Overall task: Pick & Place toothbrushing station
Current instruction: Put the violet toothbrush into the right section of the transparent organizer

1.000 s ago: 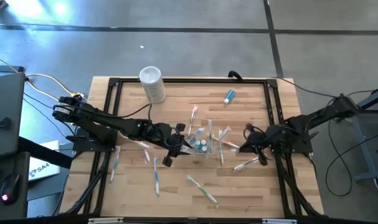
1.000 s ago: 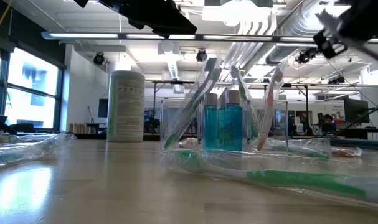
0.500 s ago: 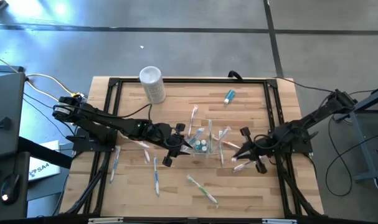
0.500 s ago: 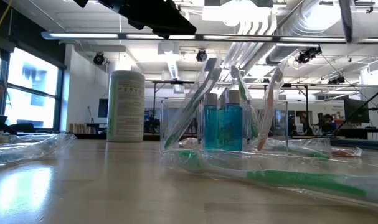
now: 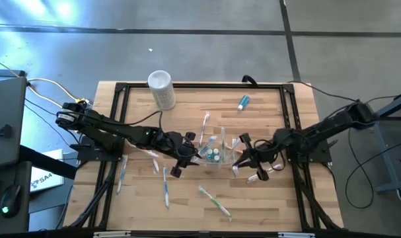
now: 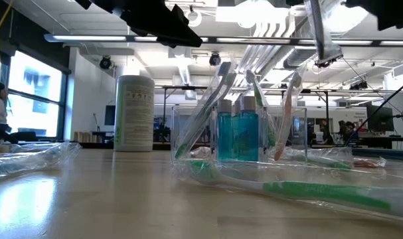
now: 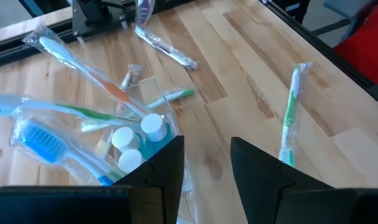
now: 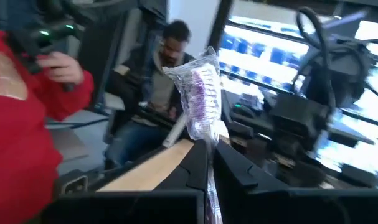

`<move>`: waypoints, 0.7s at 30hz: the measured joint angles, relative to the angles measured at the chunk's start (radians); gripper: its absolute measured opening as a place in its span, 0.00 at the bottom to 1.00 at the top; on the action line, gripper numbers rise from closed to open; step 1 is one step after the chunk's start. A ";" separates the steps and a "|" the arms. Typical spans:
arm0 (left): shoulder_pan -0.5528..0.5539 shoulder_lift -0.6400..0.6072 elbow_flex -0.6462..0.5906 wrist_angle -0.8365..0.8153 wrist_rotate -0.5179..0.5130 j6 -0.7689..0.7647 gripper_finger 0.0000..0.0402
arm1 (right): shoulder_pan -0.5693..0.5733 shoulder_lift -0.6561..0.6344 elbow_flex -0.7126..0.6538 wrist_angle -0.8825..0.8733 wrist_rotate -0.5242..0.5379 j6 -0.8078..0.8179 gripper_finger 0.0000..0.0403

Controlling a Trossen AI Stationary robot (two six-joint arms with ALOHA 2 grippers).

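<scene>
The small clear cup (image 5: 217, 153) stands mid-table holding teal toothpaste tubes (image 6: 239, 135) and several toothbrushes; it also shows in the left wrist view (image 7: 139, 140). My left gripper (image 5: 189, 156) is open and empty just left of the cup, above the table (image 7: 204, 163). My right gripper (image 5: 240, 160) is just right of the cup, shut on a wrapped toothbrush (image 8: 201, 93) with purple bristles. In the low view that toothbrush (image 6: 319, 32) hangs down from the top edge, above and to the right of the cup. My right gripper pinches the wrapped toothbrush between its two fingers, on the handle below the bristle head (image 8: 208, 150). The brush lies along the fingers, and its head sticks out past the fingertips. It is lifted clear of the table, its free end (image 6: 328, 53) pointing down.
A tall white cylinder (image 5: 162, 89) stands at the far left. A teal tube (image 5: 243, 102) lies at the far side. Loose wrapped toothbrushes lie on the near half (image 5: 215, 201), (image 5: 166, 188), and left of the frame (image 5: 121, 173). People show beyond the table.
My right gripper has gone toward the table's left edge, up to the cup, carrying the wrapped toothbrush. The brush has been lifted clear of the table and now hangs above the cup's right side. My left gripper has kept still.
</scene>
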 joint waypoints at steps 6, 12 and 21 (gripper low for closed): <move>0.000 0.000 0.000 0.000 0.003 0.002 0.31 | -0.155 0.083 -0.084 0.272 -0.154 0.098 0.01; 0.000 0.000 0.000 0.000 0.003 0.010 0.31 | -0.269 0.227 -0.154 0.606 -0.313 0.261 0.01; 0.000 0.000 0.000 0.022 0.003 0.029 0.31 | -0.282 0.439 -0.107 0.742 -0.344 0.320 0.01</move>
